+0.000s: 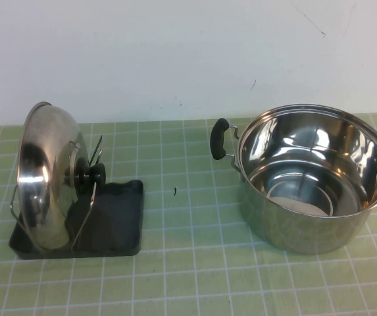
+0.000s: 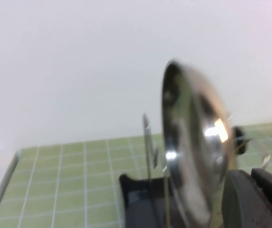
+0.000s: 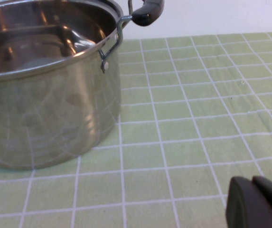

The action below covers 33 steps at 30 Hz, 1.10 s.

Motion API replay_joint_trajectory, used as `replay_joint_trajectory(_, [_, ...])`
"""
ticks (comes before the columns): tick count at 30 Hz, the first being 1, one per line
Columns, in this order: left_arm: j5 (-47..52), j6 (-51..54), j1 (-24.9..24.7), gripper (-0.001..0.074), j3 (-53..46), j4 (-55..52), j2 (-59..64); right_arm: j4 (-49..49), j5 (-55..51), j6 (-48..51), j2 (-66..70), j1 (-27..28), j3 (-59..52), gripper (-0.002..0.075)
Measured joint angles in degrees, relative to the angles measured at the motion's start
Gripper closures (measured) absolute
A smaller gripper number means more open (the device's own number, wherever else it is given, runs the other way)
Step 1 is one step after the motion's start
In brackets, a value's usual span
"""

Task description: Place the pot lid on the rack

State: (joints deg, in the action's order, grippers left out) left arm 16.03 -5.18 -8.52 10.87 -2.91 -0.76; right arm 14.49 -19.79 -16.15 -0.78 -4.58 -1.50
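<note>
The pot lid (image 1: 43, 178), shiny domed steel with a black knob (image 1: 88, 176), stands on edge in the rack (image 1: 119, 217), a dark grey tray with wire prongs at the table's left. No gripper touches it. Neither gripper shows in the high view. In the left wrist view the lid (image 2: 192, 142) stands upright on the rack (image 2: 136, 194), and my left gripper (image 2: 251, 175) sits just beside it, fingers together and empty. My right gripper (image 3: 252, 183) is shut and empty, low over the mat, apart from the pot.
A deep steel pot (image 1: 313, 178) with black side handles stands at the right and is uncovered; it also shows in the right wrist view (image 3: 41, 95). A green checked mat (image 1: 188, 263) covers the table. A white wall runs along the back.
</note>
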Motion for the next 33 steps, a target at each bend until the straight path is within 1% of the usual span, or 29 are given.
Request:
replay_joint_trajectory(3, [-4.77,0.00,2.21,0.0738,-5.32,1.13,0.00,0.00,0.00,0.00,0.00,0.00,0.00,0.0727])
replay_joint_trajectory(8, [-6.01,0.00,3.99,0.0738,-11.67,2.12,0.00,0.00,0.00,0.00,0.00,0.00,0.00,0.0727])
replay_joint_trajectory(13, [-3.77,0.00,6.47,0.0738,-12.07,4.40,-0.09,0.00,0.00,0.00,0.00,0.00,0.00,0.0727])
replay_joint_trajectory(18, [-0.75,0.04,11.69,0.0738,-12.07,4.90,-0.09,0.00,0.00,0.00,0.00,0.00,0.00,0.0727])
replay_joint_trajectory(20, [-0.26,0.15,12.79,0.0738,-12.07,4.89,-0.09,0.00,0.00,0.00,0.00,0.00,0.00,0.0727])
replay_joint_trajectory(23, [0.84,1.82,13.20,0.0738,-12.07,4.89,-0.09,0.00,-0.04,0.00,0.00,0.00,0.00,0.0727])
replay_joint_trajectory(28, [0.98,5.69,12.11,0.0738,-11.97,4.93,-0.09,0.00,-0.04,0.00,0.00,0.00,0.00,0.0727])
replay_joint_trajectory(33, [0.98,5.97,11.96,0.0738,-11.97,5.02,-0.09,0.00,-0.04,0.00,0.00,0.00,0.00,0.0727])
